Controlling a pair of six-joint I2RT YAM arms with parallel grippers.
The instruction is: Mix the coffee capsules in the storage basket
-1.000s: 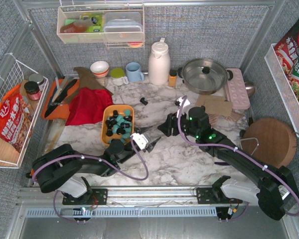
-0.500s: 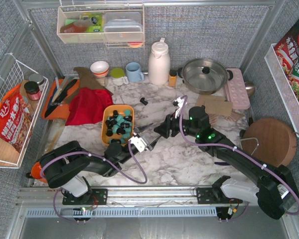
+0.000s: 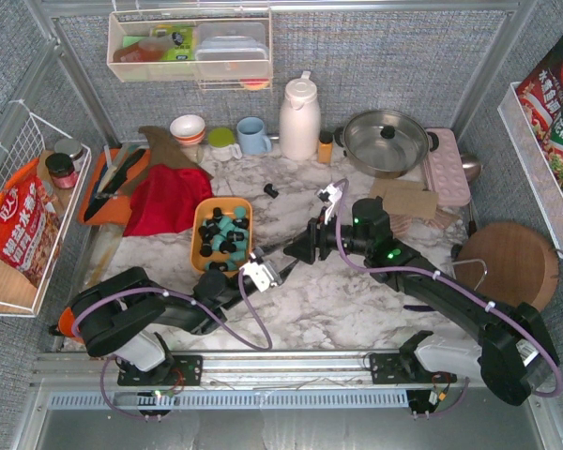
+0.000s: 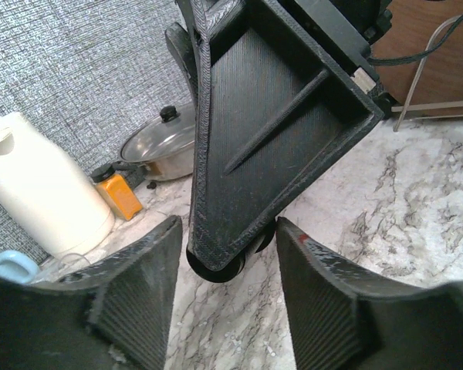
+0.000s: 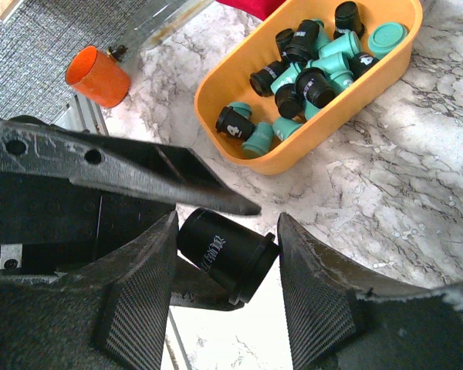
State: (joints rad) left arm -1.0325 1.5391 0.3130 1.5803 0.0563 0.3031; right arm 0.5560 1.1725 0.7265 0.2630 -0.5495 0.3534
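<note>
Compared with a second ago, the left gripper [image 3: 280, 255] is sitting in nearly the same place. The right gripper [image 3: 300, 249] is reaching a little further left to meet it over the white marble tabletop [image 3: 338, 300].

The right claw is pinching a glossy black cup-shaped capsule [image 5: 225, 253] end to end between its pads. The left claw's fingers are straddling that capsule and one right finger. They are standing apart, but I cannot tell whether they are pressing on the capsule.

The shallow orange plastic storage basket [image 5: 347, 116] is lying just left of the meeting point, holding the mixed black and teal coffee capsules [image 5: 312, 54]. One loose black capsule [image 3: 271, 191] is lying on the marble beyond the basket.

A red cloth [image 3: 169, 197] is lying at the basket's far left. An orange cup [image 5: 98, 75] is standing near the left arm's base. A white thermos jug [image 3: 299, 117] and a lidded steel pan [image 3: 387, 141] are standing along the back, well apart from the grippers.
</note>
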